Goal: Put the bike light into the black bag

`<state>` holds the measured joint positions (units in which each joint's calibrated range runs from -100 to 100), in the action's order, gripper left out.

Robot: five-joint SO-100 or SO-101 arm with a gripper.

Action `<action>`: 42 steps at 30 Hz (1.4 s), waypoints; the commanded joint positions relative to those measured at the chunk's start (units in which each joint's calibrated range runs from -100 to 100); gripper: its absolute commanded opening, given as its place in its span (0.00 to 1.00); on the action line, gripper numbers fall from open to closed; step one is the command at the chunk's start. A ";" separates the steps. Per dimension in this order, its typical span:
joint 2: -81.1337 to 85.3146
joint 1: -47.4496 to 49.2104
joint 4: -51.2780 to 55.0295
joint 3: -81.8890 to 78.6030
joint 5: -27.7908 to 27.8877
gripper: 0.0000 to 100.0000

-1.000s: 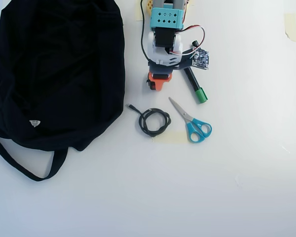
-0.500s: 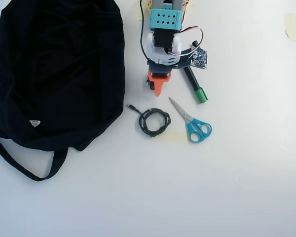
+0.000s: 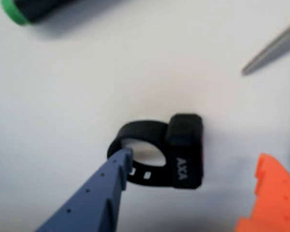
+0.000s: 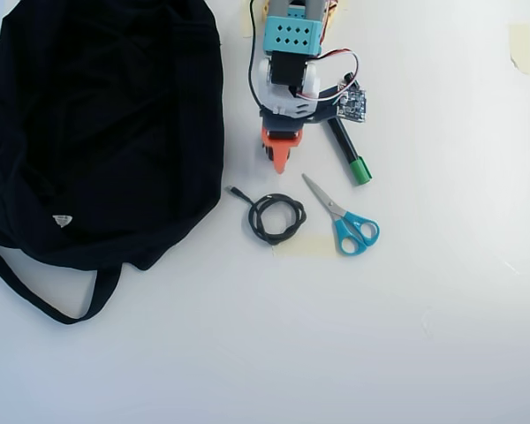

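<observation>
In the wrist view the bike light (image 3: 185, 150) lies on the white table, a small black block with white lettering and a black strap loop (image 3: 141, 131) on its left. My gripper (image 3: 193, 155) is open and straddles it. The blue finger (image 3: 99, 193) has its tip at the loop, and the orange finger (image 3: 273, 195) stands apart on the right. From overhead the gripper (image 4: 279, 157) covers almost all of the light. The black bag (image 4: 97, 124) lies to the left, a short way from the gripper, its strap (image 4: 35, 300) trailing below.
A black marker with a green cap (image 4: 351, 157) lies right of the gripper. Below it are blue-handled scissors (image 4: 346, 219) and a coiled black cable (image 4: 276, 218). A small circuit board (image 4: 352, 103) hangs on the arm. Tape pieces (image 4: 521, 44) are stuck at the table's top right.
The arm has shifted slightly left and toward the bottom of the overhead view, and the orange finger now looks narrower. Nothing on the table has moved.
</observation>
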<state>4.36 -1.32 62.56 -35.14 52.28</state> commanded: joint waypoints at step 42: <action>-7.60 -1.37 -9.16 -0.26 0.42 0.02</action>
<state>-3.53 -3.09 53.54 -35.46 52.43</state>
